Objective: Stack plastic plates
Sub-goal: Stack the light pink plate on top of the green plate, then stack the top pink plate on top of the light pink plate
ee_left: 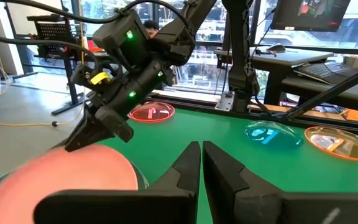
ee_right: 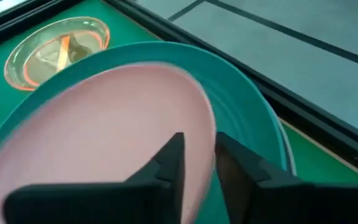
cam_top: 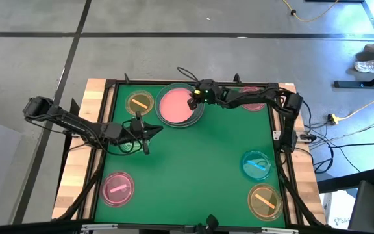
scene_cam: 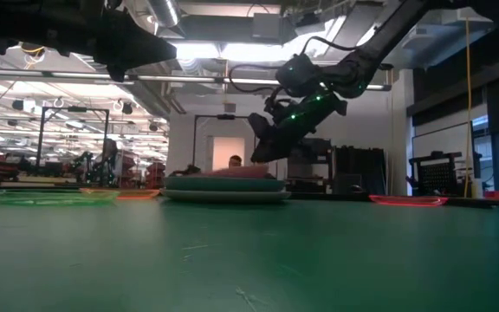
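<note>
A stack of three large plates sits at the table's far middle: an opaque pink plate on top, a teal plate under it, and a grey-white plate at the bottom. My right gripper is at the pink plate's right rim, slanting down, its fingers a narrow gap apart. In the low view its tips are just above the stack. My left gripper is shut and holds nothing, above the bare mat left of centre. My right gripper has a finger over the pink plate and the other outside its rim, coming slanting from above and the table's right. I cannot tell whether they touch the rim. The plate lies tilted on the stack, its right side raised.
Small translucent plates lie flat on the green mat: yellow left of the stack, pink near left, blue and orange near right, and red-pink under the right arm. A black frame rims the mat. The mat's centre is bare.
</note>
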You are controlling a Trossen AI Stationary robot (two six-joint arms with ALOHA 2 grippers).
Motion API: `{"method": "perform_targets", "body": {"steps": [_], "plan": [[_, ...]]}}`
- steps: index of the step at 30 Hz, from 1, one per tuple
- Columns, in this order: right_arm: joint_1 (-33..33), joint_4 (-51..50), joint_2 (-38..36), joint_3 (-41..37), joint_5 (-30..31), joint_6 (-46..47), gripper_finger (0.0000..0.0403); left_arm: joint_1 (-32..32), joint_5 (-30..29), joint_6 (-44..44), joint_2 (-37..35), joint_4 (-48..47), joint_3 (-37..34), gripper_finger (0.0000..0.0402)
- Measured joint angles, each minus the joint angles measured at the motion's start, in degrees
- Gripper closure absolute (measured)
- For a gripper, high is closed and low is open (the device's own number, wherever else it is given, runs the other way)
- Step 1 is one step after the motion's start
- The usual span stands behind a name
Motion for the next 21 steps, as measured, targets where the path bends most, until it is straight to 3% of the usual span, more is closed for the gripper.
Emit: {"method": "perform_targets", "body": {"steps": [7, 16, 21], "plan": [[0.0, -10.8, -8.3, 0.0, 0.0, -9.8, 0.0273, 0.0, 0.0, 0.0, 0.0, -0.6, 0.0, 0.0390], [0.5, -45.2, -26.1, 0.0, 1.2, -17.6, 0.0275, 0.0, 0.0, 0.0, 0.0, -1.5, 0.0, 0.0390], [0.4, -58.3, -30.7, -0.5, 6.3, -17.5, 0.0276, 0.0, 0.0, 0.0, 0.0, -1.4, 0.0, 0.0390]]}}
